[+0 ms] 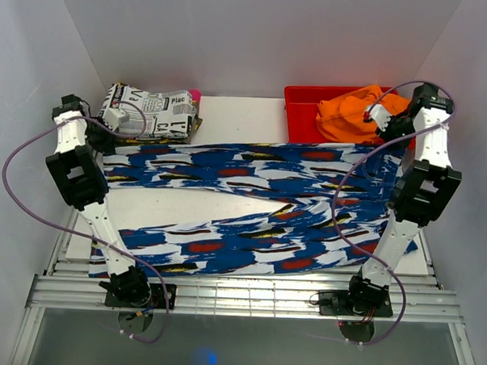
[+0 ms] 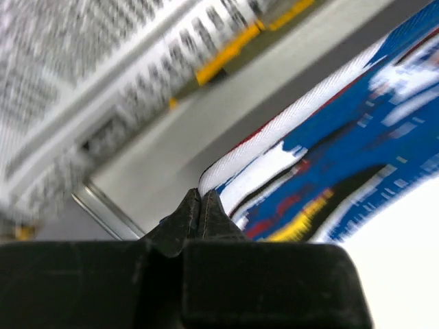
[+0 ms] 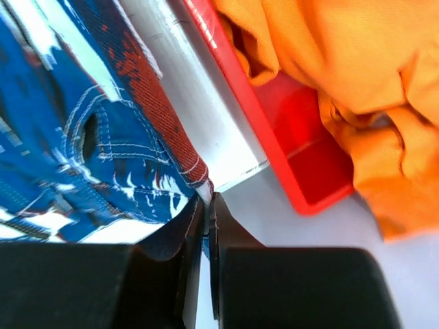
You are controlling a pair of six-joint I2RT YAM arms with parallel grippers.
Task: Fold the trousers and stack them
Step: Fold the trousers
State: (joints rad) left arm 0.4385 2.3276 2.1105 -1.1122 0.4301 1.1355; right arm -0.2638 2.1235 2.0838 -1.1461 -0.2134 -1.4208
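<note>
White desk (image 1: 186,204), enclosed by plain white walls on three sides. A slatted metal rail (image 1: 246,300) runs along the near edge and carries both arm bases.

Royal blue soft cloth trousers (image 1: 252,171) with white brush-like streaks and small red, black and yellow patches:
- Position: spread flat across the width of the desk.
- Legs: one lies along the near edge and the other across the middle, joined at the right.

Left fingers (image 2: 199,200): pressed tight together, pinching the far leg's hem corner at the left.

Right fingers (image 3: 208,205): closed to a sliver on the waistband corner at the far right.

Far left: black-and-white newspaper-print folded cloth (image 1: 153,114), just beyond the trousers.

Far right: red plastic bin (image 1: 299,112) holding a crumpled orange cloth (image 1: 355,115).
</note>
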